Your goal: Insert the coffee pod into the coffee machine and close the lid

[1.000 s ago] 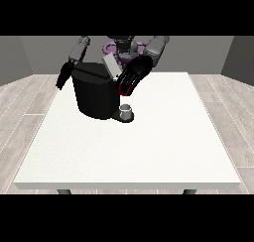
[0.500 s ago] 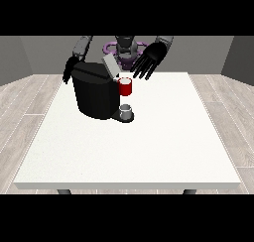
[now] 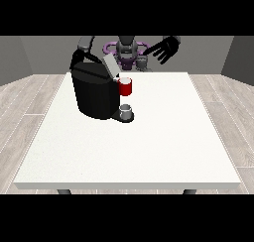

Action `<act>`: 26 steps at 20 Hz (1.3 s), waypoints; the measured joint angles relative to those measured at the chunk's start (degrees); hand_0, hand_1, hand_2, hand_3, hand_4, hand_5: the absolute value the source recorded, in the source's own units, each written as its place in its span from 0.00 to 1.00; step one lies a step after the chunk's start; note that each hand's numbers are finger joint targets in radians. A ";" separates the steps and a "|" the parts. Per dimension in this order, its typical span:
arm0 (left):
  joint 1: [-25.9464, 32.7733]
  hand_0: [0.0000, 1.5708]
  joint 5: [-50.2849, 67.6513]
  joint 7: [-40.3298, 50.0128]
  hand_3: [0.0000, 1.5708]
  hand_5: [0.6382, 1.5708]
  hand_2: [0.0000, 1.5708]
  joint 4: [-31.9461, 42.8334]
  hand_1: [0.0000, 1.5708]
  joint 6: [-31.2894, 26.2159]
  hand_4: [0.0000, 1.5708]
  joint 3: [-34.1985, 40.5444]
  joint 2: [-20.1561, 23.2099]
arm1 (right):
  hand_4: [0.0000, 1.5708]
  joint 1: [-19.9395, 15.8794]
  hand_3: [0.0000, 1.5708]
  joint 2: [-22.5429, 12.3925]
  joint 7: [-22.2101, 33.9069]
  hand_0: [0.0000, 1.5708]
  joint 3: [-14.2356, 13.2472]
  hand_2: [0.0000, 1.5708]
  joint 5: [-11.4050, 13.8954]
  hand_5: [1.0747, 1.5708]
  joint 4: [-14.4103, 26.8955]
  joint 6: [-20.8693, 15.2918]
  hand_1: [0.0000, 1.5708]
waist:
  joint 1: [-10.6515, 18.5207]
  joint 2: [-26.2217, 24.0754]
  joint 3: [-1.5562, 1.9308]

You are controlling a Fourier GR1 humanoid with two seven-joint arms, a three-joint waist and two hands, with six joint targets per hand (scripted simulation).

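The black coffee machine (image 3: pixel 95 94) stands on the left half of the white table (image 3: pixel 149 147). Its grey lid (image 3: pixel 110 66) is tilted up at the top. A red thing at the machine (image 3: pixel 125 87) shows on its front right. Below it a small grey thing (image 3: pixel 126 109) rests on the machine's base; I cannot tell whether it is the pod. The hand at the view's right (image 3: pixel 166 48) is raised in the air, right of the machine and apart from it, with its fingers spread open. The hand at the view's left (image 3: pixel 79 57) sits against the machine's upper back corner.
The robot's torso (image 3: pixel 127 50) is behind the table's far edge. Wide white tabletop stretches in front of and to the right of the machine.
The hand at the view's right has drawn back from the machine's front, rising up and to the right. The red thing it covered now shows. The other hand has also moved up and to the right.
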 measured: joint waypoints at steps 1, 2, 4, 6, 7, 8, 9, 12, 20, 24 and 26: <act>1.78 0.00 1.95 -0.29 0.00 1.00 0.00 0.36 0.00 -0.40 0.17 1.36 -1.59 | 0.00 0.54 0.00 -0.06 -0.14 0.00 0.00 0.00 -0.23 1.00 -0.17 0.34 0.00 | 1.14 -1.67 0.01; 3.52 0.00 3.45 -0.82 0.00 1.00 0.00 0.55 0.00 -0.74 0.25 2.41 -2.61 | 0.00 0.66 0.00 -0.31 -0.33 0.00 -0.31 0.00 -1.04 1.00 -0.56 1.21 0.00 | 2.23 -2.98 0.03; 7.13 0.00 5.63 -1.11 0.00 1.00 0.00 1.27 0.00 -1.55 0.27 3.83 -4.49 | 0.00 0.51 0.00 -0.91 0.79 0.00 -0.37 0.00 -2.39 1.00 -1.86 3.22 0.00 | 3.96 -6.38 0.04; 10.97 0.00 6.81 -2.33 0.00 1.00 0.00 1.52 0.00 -2.64 0.24 4.22 -5.62 | 0.00 0.53 0.00 -1.50 1.07 0.00 -0.11 0.00 -3.22 1.00 -3.06 5.00 0.00 | 5.64 -8.86 0.07; 12.48 0.00 7.37 -2.45 0.00 1.00 0.00 1.47 0.00 -2.97 0.21 4.48 -5.83 | 0.04 0.79 0.00 -1.83 1.10 0.00 0.27 0.00 -3.33 1.00 -3.77 5.85 0.00 | 6.03 -9.79 0.07; 13.93 0.00 7.67 -2.31 0.00 1.00 0.00 1.50 0.00 -2.78 0.28 4.22 -6.88 | 0.12 0.35 0.00 -2.50 1.92 0.00 0.34 0.00 -3.48 1.00 -4.28 6.63 0.00 | 6.62 -10.98 0.09; 15.29 0.00 7.98 -2.28 0.00 1.00 0.00 1.47 0.00 -2.26 0.25 3.62 -7.74 | 0.10 0.17 0.00 -2.87 1.88 0.00 0.48 0.00 -3.78 1.00 -4.47 7.56 0.00 | 7.24 -11.82 0.09; 17.70 0.00 9.02 -0.87 0.00 1.00 0.00 0.16 0.00 -2.96 0.26 3.10 -9.16 | 0.15 -1.66 0.00 -4.41 3.75 0.00 0.88 0.00 -3.13 1.00 -5.41 8.50 0.00 | 9.58 -13.50 0.12; 21.70 0.00 15.55 1.65 0.00 1.00 0.00 -7.28 0.00 -4.00 0.25 -0.94 -10.39 | 0.11 -8.54 0.00 -8.31 7.16 0.00 -3.52 0.00 -5.54 1.00 -2.72 10.24 0.00 | 13.64 -10.84 0.14; 22.85 0.00 17.65 3.10 0.00 1.00 0.00 -12.06 0.00 -5.35 0.25 -2.62 -10.60 | 0.12 -11.43 0.00 -9.07 8.10 0.00 -5.91 0.00 -7.75 1.00 0.29 10.88 0.00 | 15.66 -8.41 0.15; 23.87 0.00 18.56 3.53 0.00 1.00 0.00 -14.20 0.00 -5.31 0.24 -3.42 -10.58 | 0.08 -12.93 0.00 -8.79 9.00 0.00 -6.83 0.00 -9.07 1.00 1.55 10.92 0.00 | 16.12 -7.36 0.15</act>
